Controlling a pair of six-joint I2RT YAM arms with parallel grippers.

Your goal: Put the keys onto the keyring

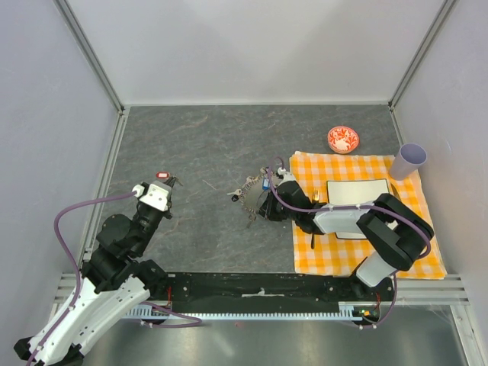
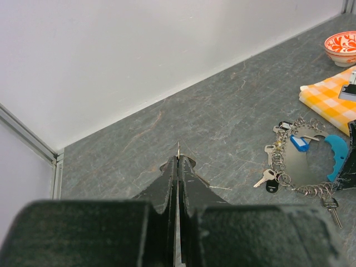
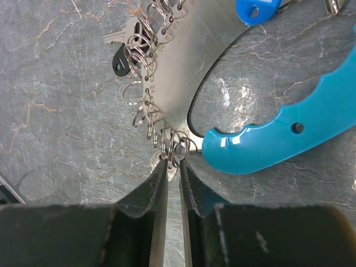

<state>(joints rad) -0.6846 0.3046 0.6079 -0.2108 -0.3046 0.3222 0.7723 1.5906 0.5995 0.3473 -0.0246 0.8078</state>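
While the overhead view gives the right end effector [image 1: 263,209] only as a dark mass over the keyring [image 1: 245,198], mid-counter [image 1: 198,145] just left of the yellow checked cloth [image 1: 415,255], the right wrist view resolves the contact. The jaws are nearly together with a thin gap, and the tips are at one small split ring on the rim of the keyring's flat metal band, beside the end of the cyan strap [image 3: 278,136]. A pale sliver of metal sits in the gap behind that ring; cannot tell whether it is a key. The same view shows a black-headed key [image 3: 119,61] at the far rings and a blue key head [image 3: 257,8] cut off by the top edge. The left wrist view shows the loop lying flat on the counter with small keys around its rim; its right side is hidden behind the dark arm at the frame edge. Left end effector [image 2: 178,160]: jaws fully together, well apart from the keyring, over bare counter. A hair-thin bright tip pokes out between its fingers, too small to identify. Overhead, a small red item [image 1: 162,175] sits just beside it, not made out. A red-and-white bowl [image 1: 343,139] stands just beyond the cloth's far edge and a lilac cup [image 1: 410,160] at its far right corner.
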